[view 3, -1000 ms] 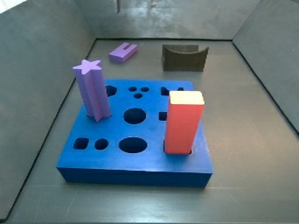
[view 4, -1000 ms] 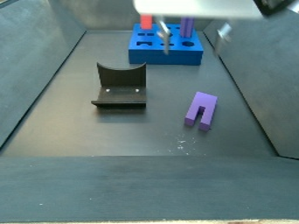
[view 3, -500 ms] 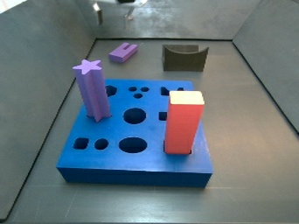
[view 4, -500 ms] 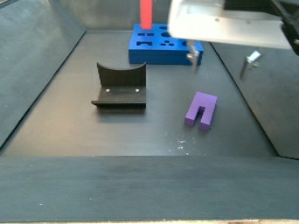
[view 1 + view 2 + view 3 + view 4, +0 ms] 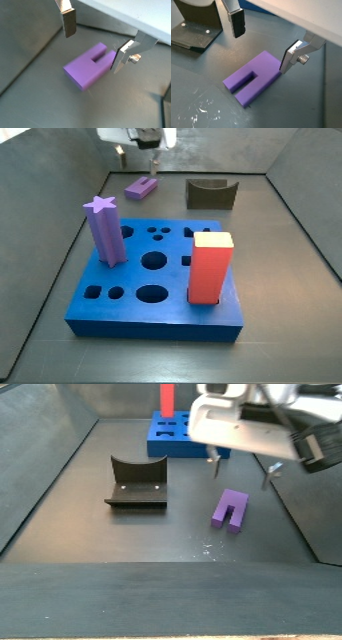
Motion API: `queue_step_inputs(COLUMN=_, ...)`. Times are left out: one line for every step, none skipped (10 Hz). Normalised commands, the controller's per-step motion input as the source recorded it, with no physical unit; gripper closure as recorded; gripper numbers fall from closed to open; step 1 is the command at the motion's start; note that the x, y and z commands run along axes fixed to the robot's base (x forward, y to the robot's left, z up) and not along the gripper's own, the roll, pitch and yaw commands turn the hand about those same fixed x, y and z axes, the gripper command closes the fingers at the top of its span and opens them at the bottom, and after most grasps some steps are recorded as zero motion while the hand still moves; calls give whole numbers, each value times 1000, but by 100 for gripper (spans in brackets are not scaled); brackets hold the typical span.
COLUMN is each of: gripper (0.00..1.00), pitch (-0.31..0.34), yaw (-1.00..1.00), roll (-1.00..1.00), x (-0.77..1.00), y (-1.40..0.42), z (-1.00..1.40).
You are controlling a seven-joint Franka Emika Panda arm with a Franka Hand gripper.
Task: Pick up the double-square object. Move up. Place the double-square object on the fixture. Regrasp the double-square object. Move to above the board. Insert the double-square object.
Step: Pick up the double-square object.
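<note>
The purple block (image 5: 88,70) is lying flat on the dark table (image 5: 80,599), slot cut into one end, well apart from the blue board (image 5: 158,278) and near the dark fixture (image 5: 138,484). In both wrist views it's seen right below the claw (image 5: 264,39), a bit off toward one finger, nothing touching it. The claw's fingers (image 5: 69,23) are spread wide apart and nothing is held between them. In a side view the claw (image 5: 242,469) is hanging just above the block. On the board, a tall purple star column (image 5: 106,230) and a red-orange post (image 5: 210,268) are standing in their holes.
</note>
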Motion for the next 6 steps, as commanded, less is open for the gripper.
queue_step_inputs(gripper=0, pitch=-49, yaw=-69, roll=-320, x=-3, y=0, z=-491)
queue_step_inputs(gripper=0, pitch=-27, yaw=0, roll=-350, x=-331, y=11, z=-457)
queue_step_inputs(gripper=0, pitch=-19, yaw=0, roll=-316, x=-426, y=91, z=-540)
queue_step_inputs(gripper=0, pitch=-63, yaw=0, roll=-320, x=-309, y=60, z=-500)
queue_step_inputs(gripper=0, pitch=-76, yaw=0, roll=-279, x=-83, y=0, z=-469)
queue_step_inputs(gripper=0, pitch=-74, yaw=0, roll=-266, x=0, y=0, z=-326)
